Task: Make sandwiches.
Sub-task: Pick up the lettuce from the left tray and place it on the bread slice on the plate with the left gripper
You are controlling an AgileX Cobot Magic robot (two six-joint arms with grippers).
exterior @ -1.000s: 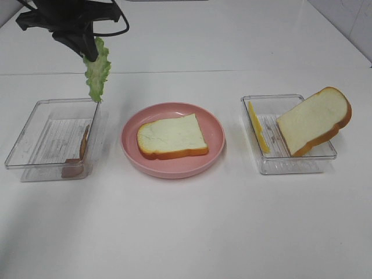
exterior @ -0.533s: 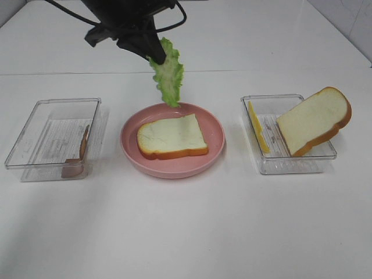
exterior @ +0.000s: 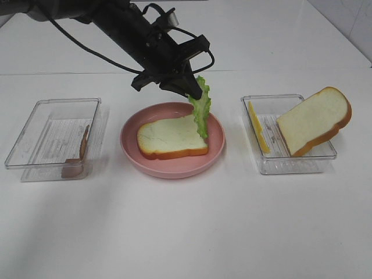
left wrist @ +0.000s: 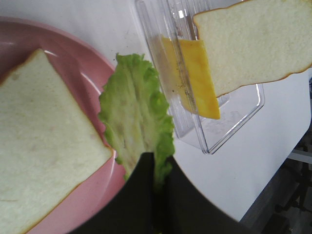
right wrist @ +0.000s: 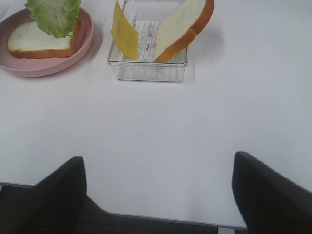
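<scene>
Left gripper [exterior: 190, 92]: clenched on the top edge of a lettuce leaf [exterior: 201, 110], which hangs limp over the 2 o'clock corner of the bread slice [exterior: 172, 136].
Right gripper [right wrist: 157, 161]: spread wide, empty, high over the surface [exterior: 186, 232], well apart from the food.
Sandwich so far: we count that one slice only, flat on the pink plate [exterior: 131, 154].
Stock: meat slice [exterior: 84, 142] leaning in the left tray [exterior: 35, 125], at 9 o'clock from the plate. Cheese slice [exterior: 257, 127] and second bread slice [exterior: 314, 121] are propped in the right tray [exterior: 290, 165], at 3 o'clock.
Handling note: we judge the leaf too far toward 3 o'clock. We would carry it toward 9 o'clock until it hangs over the slice's middle. We would then lower it until the tip drapes on the bread and let go low, so it lies flat inside the crust.
</scene>
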